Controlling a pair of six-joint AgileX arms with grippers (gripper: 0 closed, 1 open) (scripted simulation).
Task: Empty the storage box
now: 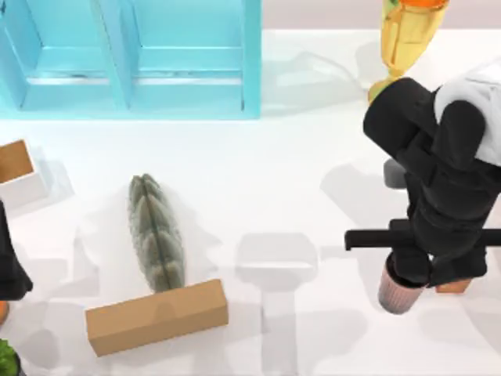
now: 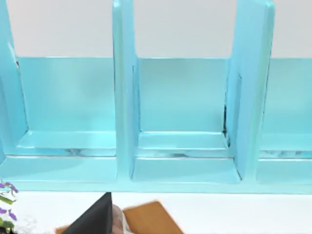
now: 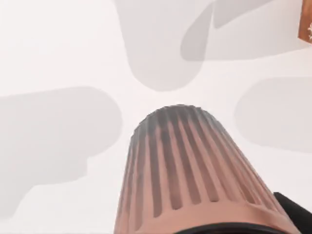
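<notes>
Landmark: blue storage box (image 1: 129,59) at the counter's (image 1: 297,157) far left. Its compartments look bare in the top view and in the left wrist view (image 2: 183,122).

Around it:
- Grey-green ridged cactus-like thing (image 1: 155,233) lies flat, in front of the box, nothing between them.
- Brown cardboard block (image 1: 156,316) just past the cactus's near end, farther from the box, touching or nearly so.
- Small white box with brown top (image 1: 17,168) just in front of the box's left end.
- Yellow goblet (image 1: 407,39) to the right of the box, beside the right arm.
- Green plant (image 1: 6,356) at the near left corner, well away from the box.

Right tool (image 1: 407,274): well to the right of the box and nearer than it, arm body over it. Ribbed pink-brown cup (image 1: 399,291) sits at its tip, base pointing away in the right wrist view (image 3: 187,170). Grip looks closed on the cup's rim.

Left tool (image 2: 97,219): low in front of the box's left end, facing the compartments; cannot tell whether it's open.
</notes>
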